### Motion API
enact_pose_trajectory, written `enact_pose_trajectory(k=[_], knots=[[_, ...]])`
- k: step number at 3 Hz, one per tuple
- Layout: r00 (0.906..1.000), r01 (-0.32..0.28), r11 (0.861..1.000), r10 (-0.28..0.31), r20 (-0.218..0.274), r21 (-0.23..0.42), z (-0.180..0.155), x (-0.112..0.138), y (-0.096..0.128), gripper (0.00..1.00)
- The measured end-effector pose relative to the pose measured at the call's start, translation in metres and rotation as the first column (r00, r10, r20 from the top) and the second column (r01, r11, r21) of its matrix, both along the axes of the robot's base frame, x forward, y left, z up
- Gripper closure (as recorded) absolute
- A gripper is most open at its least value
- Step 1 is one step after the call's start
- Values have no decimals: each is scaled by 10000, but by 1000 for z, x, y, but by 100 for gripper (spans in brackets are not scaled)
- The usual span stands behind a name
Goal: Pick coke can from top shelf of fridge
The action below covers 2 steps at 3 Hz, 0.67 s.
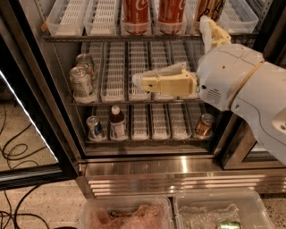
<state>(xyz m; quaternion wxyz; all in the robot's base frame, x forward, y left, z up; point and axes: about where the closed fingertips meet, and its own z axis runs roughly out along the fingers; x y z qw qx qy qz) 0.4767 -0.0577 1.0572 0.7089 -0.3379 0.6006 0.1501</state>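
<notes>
camera view, early stage: gripper empty, fully open, coke can above it, untouched on top shelf.

**Steel, Plastic and Painted Aluminium in an Open Fridge**

The hand, cream and matt, plastic by its look, hangs before the middle rack of the fridge, whose frame is black with a dull sheen. The arm behind it wears a smooth white shell. On the top shelf, dark metal wire carries white slotted plastic trays. The coke can there shows glossy red paint, as does its red neighbour. Lower down, silver cans look like bare metal. The base is ribbed stainless steel, catching bright glare. Two clear plastic tubs sit on a speckled, stone-like floor.
</notes>
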Motion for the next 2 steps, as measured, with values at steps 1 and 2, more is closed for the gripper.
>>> enact_pose_trajectory(k=[1, 2], knots=[[9993, 371, 9988, -373, 65, 304, -3, 7, 1, 0], [9958, 877, 9940, -893, 221, 651, -11, 25, 2, 0]])
